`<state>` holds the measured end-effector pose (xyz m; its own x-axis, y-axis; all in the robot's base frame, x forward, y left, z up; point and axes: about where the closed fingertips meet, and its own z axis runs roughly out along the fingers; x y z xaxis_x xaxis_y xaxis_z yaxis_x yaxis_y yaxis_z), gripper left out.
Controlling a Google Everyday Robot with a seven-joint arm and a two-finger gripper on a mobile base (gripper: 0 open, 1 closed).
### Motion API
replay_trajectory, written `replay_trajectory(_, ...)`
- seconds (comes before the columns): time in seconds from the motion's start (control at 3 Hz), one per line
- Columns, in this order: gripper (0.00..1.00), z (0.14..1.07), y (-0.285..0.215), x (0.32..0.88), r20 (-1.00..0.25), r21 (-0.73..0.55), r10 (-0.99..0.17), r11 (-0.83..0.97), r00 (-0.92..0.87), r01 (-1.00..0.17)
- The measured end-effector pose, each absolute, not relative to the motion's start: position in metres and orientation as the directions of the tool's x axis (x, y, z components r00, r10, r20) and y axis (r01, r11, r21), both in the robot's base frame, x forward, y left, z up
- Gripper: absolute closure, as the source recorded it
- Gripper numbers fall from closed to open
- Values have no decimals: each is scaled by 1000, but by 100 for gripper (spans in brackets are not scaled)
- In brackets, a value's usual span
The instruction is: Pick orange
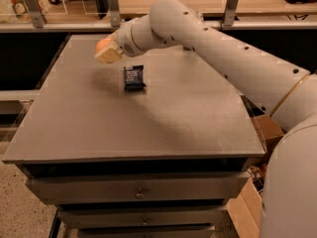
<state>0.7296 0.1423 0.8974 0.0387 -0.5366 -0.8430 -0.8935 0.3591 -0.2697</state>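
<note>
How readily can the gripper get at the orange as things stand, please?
Yes, it seems: the gripper appears closed on the orange above the table; the blue packet lies apart, blocking nothing.

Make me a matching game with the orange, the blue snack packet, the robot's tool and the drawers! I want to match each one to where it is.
Things:
1. orange
2. snack packet
3. tool
4. drawers

Places:
A. below the table, at the front
B. lying on the table, apart from the tool
C. at the end of the white arm, over the table's far left part
D. right at the tool's tip

Pairs: 1-D, 2-B, 3-C, 4-A
</note>
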Motion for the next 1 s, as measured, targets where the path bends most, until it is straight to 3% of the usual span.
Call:
replay_trajectory(0.33,88,923,142,728,-835,-320,-542,344,91,-883)
replay_trajectory(0.67,100,943,144,724,-829,-361,-540,321,144,-875)
replay_trajectory(1.0,100,943,144,724,-829,-361,-540,321,144,-876)
